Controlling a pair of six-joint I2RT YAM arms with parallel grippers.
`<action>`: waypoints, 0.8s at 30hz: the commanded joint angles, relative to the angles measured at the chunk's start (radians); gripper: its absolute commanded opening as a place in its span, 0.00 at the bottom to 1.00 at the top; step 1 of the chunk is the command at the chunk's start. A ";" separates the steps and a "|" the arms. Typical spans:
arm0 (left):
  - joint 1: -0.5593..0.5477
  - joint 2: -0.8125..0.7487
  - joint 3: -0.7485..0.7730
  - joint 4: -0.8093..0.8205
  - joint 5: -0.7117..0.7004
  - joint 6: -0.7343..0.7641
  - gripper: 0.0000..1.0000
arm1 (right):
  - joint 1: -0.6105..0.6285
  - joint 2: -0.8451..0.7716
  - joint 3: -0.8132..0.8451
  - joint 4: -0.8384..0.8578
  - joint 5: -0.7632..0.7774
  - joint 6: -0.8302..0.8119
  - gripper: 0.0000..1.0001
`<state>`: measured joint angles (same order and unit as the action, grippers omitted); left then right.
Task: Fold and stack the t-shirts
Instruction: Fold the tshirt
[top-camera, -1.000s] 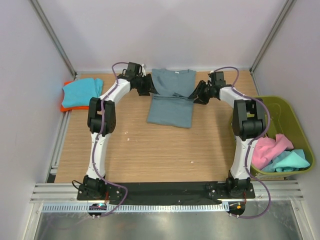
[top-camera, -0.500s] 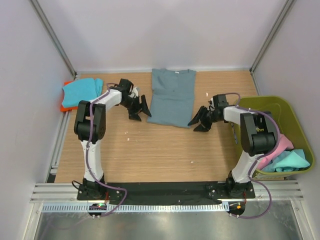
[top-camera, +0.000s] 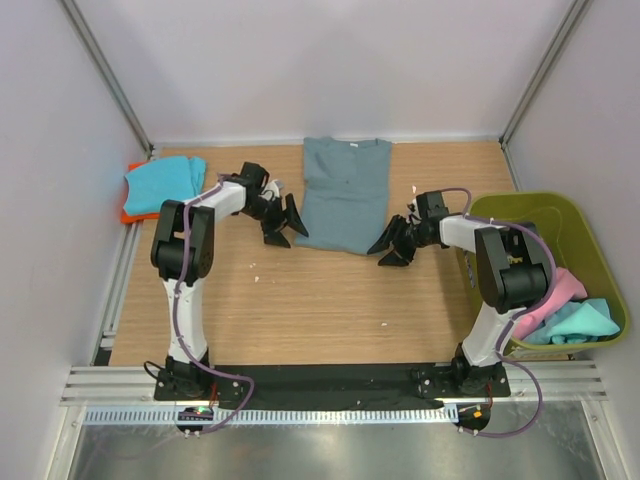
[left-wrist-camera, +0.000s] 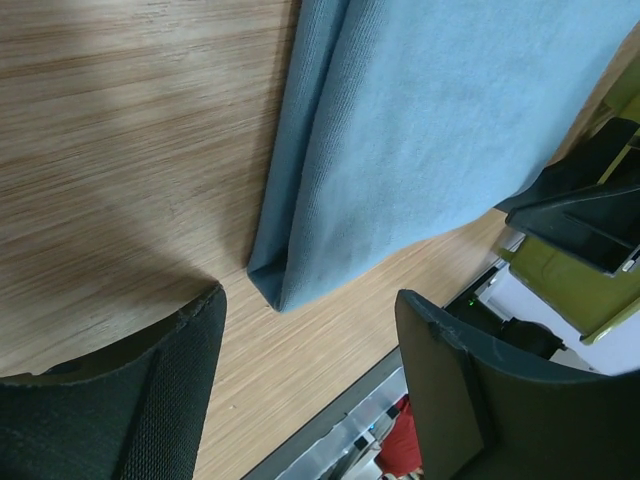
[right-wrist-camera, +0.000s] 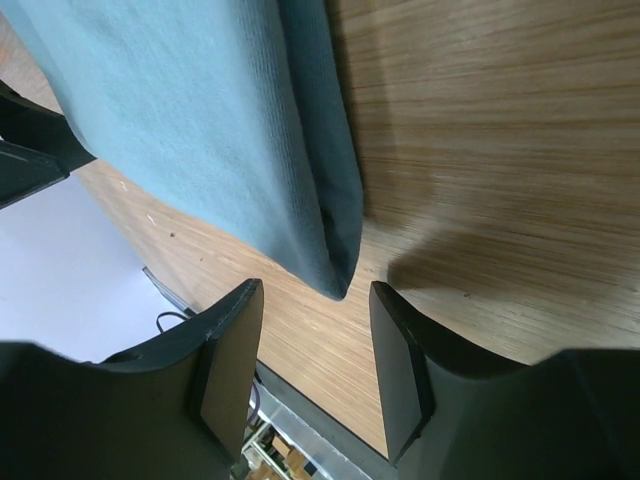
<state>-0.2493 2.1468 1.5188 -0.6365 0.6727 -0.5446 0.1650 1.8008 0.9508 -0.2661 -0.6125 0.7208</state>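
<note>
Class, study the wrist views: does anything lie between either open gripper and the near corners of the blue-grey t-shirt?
Nothing visible does. The left gripper and right gripper each face a near corner of the blue-grey t-shirt, with only bare table between fingers and cloth.

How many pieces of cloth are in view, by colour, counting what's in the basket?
Blue-grey shirt: 1
Turquoise: 2, the left turquoise shirt and the turquoise cloth in the basket
Pink cloth, in the basket: 1
Orange cloth, only an edge showing under the left turquoise shirt: 1
Total: 5
</note>
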 joint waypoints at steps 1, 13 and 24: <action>-0.010 0.036 0.012 0.018 -0.004 -0.002 0.70 | -0.013 -0.012 -0.003 0.022 0.019 0.009 0.52; -0.022 0.078 0.031 0.054 -0.016 -0.018 0.40 | -0.028 0.046 0.025 0.097 0.034 0.014 0.41; -0.036 0.035 -0.031 0.090 -0.036 -0.034 0.04 | -0.032 0.022 0.016 0.142 -0.004 0.019 0.17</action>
<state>-0.2707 2.1963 1.5120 -0.5728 0.6819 -0.5812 0.1406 1.8542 0.9577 -0.1604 -0.6090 0.7410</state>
